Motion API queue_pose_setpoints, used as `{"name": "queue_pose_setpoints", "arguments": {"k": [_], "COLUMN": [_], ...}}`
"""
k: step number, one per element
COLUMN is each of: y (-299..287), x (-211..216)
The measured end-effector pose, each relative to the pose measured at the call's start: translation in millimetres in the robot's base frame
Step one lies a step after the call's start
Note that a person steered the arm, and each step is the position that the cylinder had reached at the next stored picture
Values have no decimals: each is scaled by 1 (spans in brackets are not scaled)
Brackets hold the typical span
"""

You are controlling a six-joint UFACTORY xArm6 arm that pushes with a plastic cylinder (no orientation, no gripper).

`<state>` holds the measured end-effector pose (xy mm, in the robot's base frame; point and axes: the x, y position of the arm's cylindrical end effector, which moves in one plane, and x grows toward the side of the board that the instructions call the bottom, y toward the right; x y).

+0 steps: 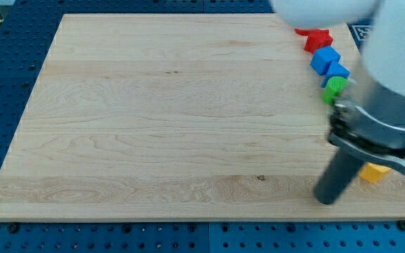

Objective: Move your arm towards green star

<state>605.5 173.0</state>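
Near desk bottom-right, with my tip well below green star: slide up the view, stop short of blue block; no claw visible, state untellable.

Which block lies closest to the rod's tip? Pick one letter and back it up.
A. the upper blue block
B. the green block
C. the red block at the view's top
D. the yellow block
D: my tip rests on the board near the view's bottom right, and the yellow block lies just to its right, while the green block, the blue ones and the red block lie farther toward the view's top.
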Motion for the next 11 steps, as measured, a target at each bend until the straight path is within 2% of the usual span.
{"name": "queue_pose_setpoints", "arguments": {"k": [2,5,7,8,9,11], "y": [8,113,144,144,144,126], "x": [3,-3,-77,-133,-150,-150]}}
